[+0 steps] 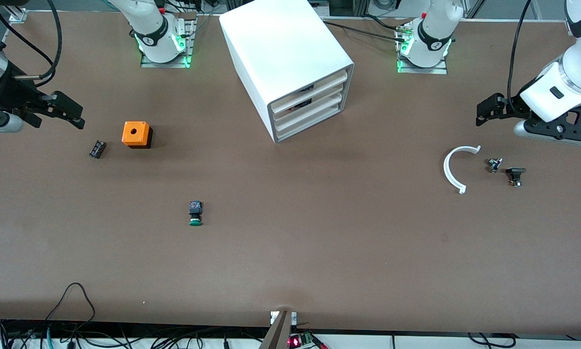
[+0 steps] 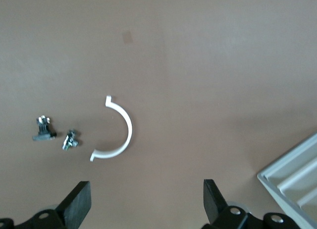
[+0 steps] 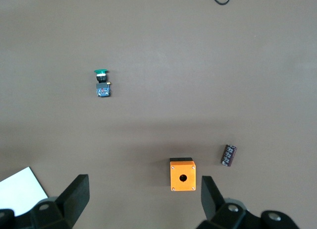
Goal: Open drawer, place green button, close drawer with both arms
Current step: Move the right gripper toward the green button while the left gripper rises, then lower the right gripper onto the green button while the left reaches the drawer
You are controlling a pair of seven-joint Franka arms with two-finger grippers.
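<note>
The white cabinet (image 1: 285, 53) stands at the back middle of the table, and its bottom drawer (image 1: 310, 121) is shut. The green-capped button (image 1: 196, 214) lies on its side on the table, nearer the front camera than the orange cube; it also shows in the right wrist view (image 3: 102, 83). My right gripper (image 1: 70, 114) (image 3: 143, 195) hangs open and empty over the right arm's end of the table, beside the orange cube. My left gripper (image 1: 486, 112) (image 2: 147, 195) hangs open and empty over the left arm's end. A corner of the cabinet (image 2: 296, 175) shows in the left wrist view.
An orange cube with a hole (image 1: 136, 134) (image 3: 182, 174) and a small black part (image 1: 97, 149) (image 3: 228, 155) lie toward the right arm's end. A white C-shaped ring (image 1: 454, 169) (image 2: 120, 135) and two small dark parts (image 1: 494, 165) (image 1: 515, 175) lie toward the left arm's end.
</note>
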